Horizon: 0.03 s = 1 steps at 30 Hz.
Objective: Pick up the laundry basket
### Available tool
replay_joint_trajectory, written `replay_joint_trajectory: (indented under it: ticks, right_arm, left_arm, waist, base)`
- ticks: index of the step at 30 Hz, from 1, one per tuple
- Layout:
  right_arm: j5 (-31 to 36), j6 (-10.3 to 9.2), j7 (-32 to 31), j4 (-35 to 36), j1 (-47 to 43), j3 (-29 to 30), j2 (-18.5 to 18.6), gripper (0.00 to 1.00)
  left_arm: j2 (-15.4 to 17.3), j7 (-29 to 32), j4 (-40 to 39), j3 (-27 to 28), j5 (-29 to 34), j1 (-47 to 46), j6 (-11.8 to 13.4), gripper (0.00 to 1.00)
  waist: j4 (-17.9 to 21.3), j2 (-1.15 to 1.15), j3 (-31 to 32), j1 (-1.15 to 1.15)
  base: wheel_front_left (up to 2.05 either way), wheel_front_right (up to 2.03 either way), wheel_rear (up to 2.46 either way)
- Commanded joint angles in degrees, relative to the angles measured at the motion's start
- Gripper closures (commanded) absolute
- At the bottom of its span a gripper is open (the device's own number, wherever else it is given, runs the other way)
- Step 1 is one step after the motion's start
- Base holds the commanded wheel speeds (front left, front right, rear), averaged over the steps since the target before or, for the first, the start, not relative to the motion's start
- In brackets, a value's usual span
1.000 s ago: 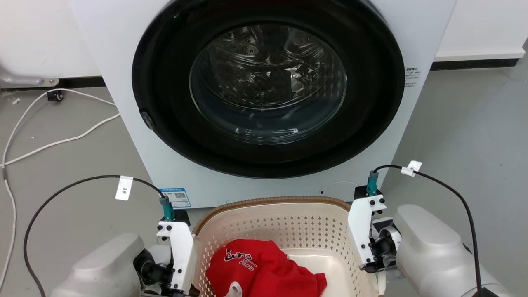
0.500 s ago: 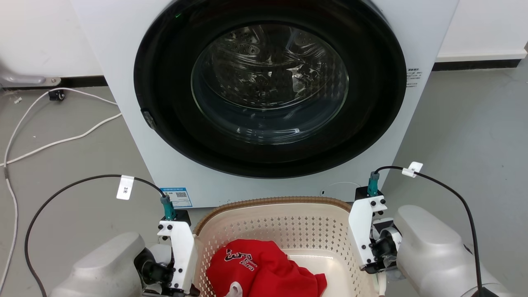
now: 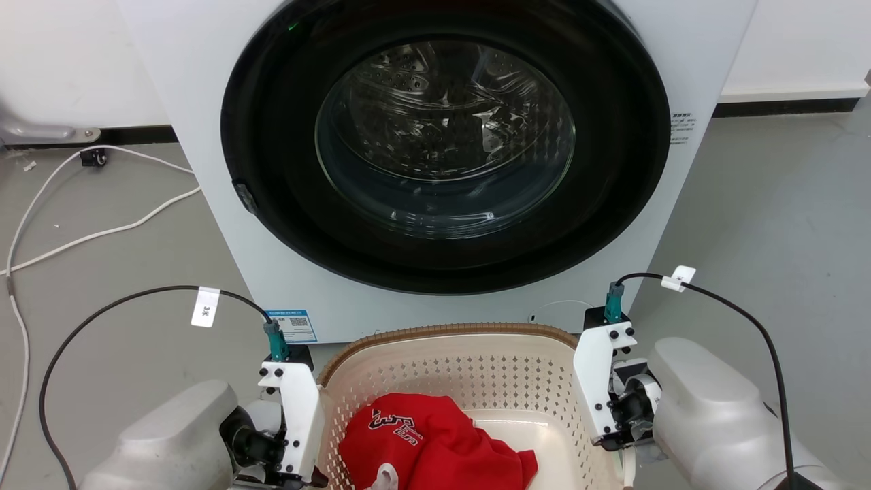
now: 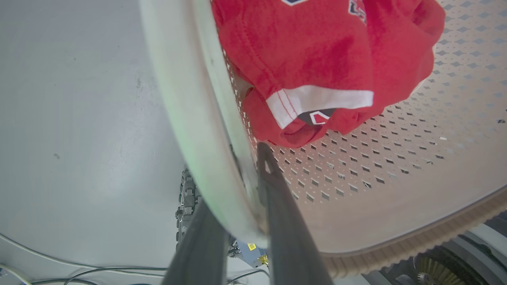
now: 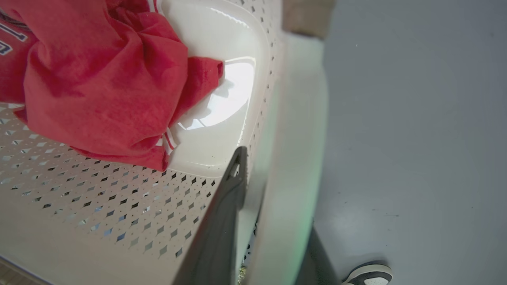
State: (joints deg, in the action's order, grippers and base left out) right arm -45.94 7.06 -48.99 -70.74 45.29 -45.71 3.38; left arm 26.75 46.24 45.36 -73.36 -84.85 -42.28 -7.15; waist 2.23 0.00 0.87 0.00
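Barely anything has moved in the last second. Both wrists and the basket (image 3: 449,331) sit where they were in the head view, and the washer (image 3: 442,156) behind them stays put, so no lift has started yet.

The left claw (image 4: 237,178) is clamped on the basket's side, one finger inside the perforated wall, the other outside under the white handle (image 4: 182,99). The right claw (image 5: 273,190) mirrors it on the opposite side, with its inner finger against the wall and its outer finger beneath that handle.

The basket sits between the two claws, its far rim just short of the washer. A red shirt (image 3: 435,442) lies inside, just beyond each inner fingertip. Whether the base has left the floor I cannot tell — no view shows its underside.

As I judge it, the grip is made and the raise has yet to begin. The next move calls for both arms to rise together at one rate with the grips held firm — so the basket stays level and clears the washer front.
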Motion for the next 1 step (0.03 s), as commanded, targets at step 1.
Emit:
replay_joint_trajectory:
  ticks: [1]
  right_arm:
    - [-0.7,0.78,0.1,0.6,0.7,-0.3,-0.9,1.0]
  left_arm:
    - [-0.4,0.0,-0.3,0.1,0.3,0.0,-0.6,1.0]
  waist:
    - [0.1,0.0,0.0,0.0]
  base:
    - [0.0,0.0,0.0]
